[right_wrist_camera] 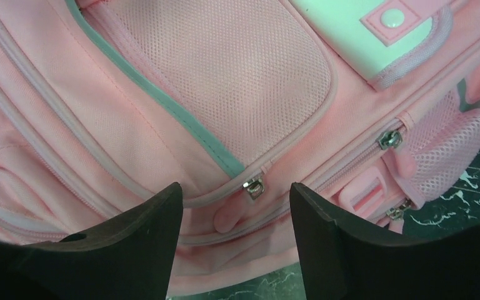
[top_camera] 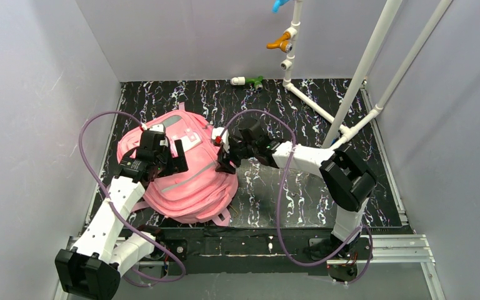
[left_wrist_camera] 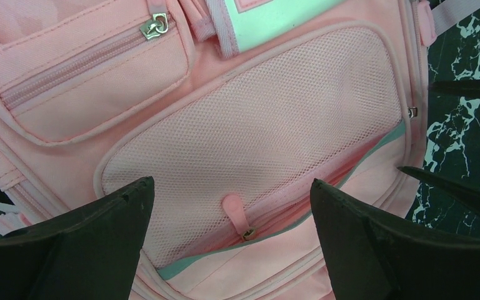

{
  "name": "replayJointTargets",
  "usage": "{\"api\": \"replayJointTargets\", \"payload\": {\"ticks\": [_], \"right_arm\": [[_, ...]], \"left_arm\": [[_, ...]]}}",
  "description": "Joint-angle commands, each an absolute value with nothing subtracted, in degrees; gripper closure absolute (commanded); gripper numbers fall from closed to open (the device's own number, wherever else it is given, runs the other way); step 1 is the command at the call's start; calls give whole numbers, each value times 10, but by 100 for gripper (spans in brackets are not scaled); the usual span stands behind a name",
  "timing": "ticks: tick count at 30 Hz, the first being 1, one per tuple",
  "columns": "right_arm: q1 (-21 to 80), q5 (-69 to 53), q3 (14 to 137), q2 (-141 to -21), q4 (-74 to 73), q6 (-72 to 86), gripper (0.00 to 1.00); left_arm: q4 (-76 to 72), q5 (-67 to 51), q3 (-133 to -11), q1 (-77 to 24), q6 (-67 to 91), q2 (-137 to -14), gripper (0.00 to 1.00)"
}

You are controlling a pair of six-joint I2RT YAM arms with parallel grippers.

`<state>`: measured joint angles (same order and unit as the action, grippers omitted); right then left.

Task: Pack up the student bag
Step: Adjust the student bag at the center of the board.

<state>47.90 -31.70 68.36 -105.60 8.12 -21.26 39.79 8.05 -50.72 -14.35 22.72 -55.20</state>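
One soft bright-pink fabric student bag lies front face up on the black, white-veined desk, between the two arms. Only the overhead view takes in the white plastic pipe frame standing beyond the bag. It carries two taps: an orange valve handle and a blue valve handle above it; a green valve handle lies apart on the desk.

The wrist views show the stitching instead. The left end effector hangs over the bag's pink mesh pocket. Its two black fingers are spread wide with nothing caught between them, and a small pink pull tab lies below the gap.

The right end effector sits over the bag's edge, its fingers parted either side of a silver zip slider and gripping nothing. Two more sliders show beside that one, three in all.

Both wrist views catch one pale mint patch, and the right one shows its round mint stud. I cannot tell what any pocket holds.
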Motion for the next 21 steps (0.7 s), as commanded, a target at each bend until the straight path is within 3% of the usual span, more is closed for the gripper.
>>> {"api": "replayJointTargets", "payload": {"ticks": [1,5,14,21], "right_arm": [[476,-283,622,-998,131,-240,25],[475,-291,593,-981,163,-228,22],[480,-292,599,-994,190,-248,29],[506,-217,656,-1049,149,-240,42]], "left_arm": [[383,72,-491,-140,226,-549,7],[377,60,-479,-140,235,-553,7],[369,45,-454,-139,261,-545,2],[347,43,-428,-139,304,-525,2]]}}
